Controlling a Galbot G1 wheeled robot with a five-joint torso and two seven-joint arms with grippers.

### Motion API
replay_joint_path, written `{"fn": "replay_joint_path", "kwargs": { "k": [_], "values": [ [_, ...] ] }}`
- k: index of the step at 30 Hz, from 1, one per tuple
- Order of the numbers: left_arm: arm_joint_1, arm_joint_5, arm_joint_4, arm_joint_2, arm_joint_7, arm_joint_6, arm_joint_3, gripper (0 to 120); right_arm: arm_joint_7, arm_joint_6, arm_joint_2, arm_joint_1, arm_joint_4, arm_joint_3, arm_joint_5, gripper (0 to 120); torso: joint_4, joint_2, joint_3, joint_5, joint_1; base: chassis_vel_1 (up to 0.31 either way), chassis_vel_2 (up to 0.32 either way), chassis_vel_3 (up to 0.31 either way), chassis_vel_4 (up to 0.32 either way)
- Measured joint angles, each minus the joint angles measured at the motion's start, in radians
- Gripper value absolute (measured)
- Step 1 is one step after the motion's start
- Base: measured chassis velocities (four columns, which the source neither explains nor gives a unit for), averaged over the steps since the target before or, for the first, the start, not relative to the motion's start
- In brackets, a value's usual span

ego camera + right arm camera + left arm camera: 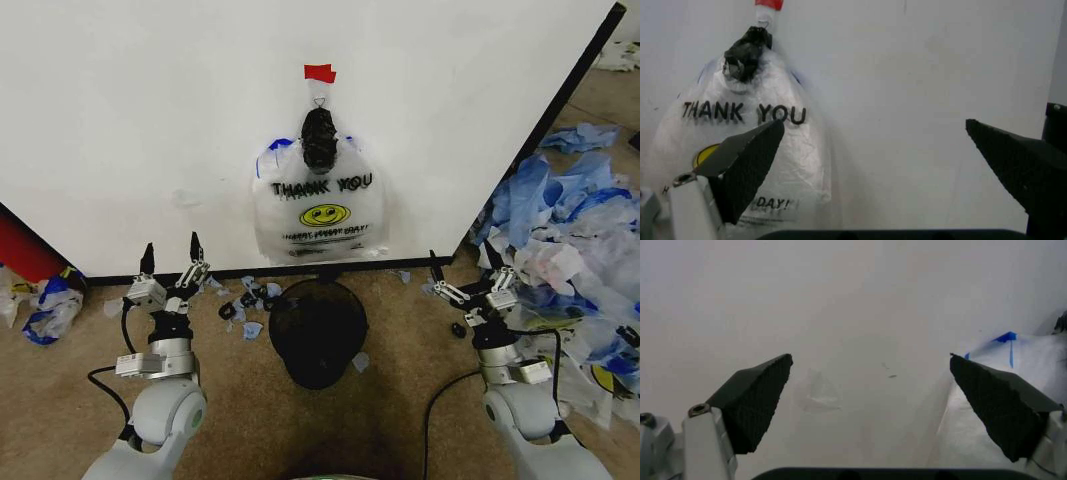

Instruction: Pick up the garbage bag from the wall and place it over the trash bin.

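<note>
While the garbage bag hangs flat against the wall, gathered at its top into a dark knot under a small piece of red tape, both arms stand low on either side of it. The left tool is raised near the wall's black bottom edge, off to the bag's left and well apart from it, its fingers spread and gripping nothing. In the left wrist view those spread fingers face bare white wall, with the bag's edge and a blue handle strip showing beside the far finger. The right tool sits to the bag's right, near the wall's lower corner, likewise released and clear of the plastic. From the right wrist view the bag lies ahead, behind one finger. The trash bin stands on the floor directly below the bag, between the two arms. Blue-and-white plastic scraps litter the floor to the right
</note>
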Motion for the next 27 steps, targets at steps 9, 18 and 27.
{"fn": "replay_joint_path", "kwargs": {
  "k": [9, 18, 27],
  "values": [
    [0.016, 0.010, -0.006, -0.013, 0.000, -0.001, -0.011, 94, -0.010, -0.023, -0.008, 0.026, 0.019, -0.060, 0.052, 100, 0.0001, 0.000, 0.000, 0.0000, 0.000, 0.000, 0.000, 0.000, 0.000],
    [0.006, 0.026, 0.020, -0.029, 0.000, -0.003, -0.004, 94, 0.012, -0.176, -0.034, 0.154, 0.142, -0.224, 0.517, 100, -0.0009, 0.000, 0.000, -0.0007, 0.000, 0.000, 0.000, 0.000, 0.000],
    [0.050, 0.033, 0.007, -0.030, -0.002, -0.003, -0.052, 94, -0.103, -0.282, 0.009, 0.473, -0.009, -0.425, 0.910, 100, -0.0002, 0.000, 0.000, -0.0002, 0.000, 0.000, 0.000, 0.000, 0.000]
  ]
}}
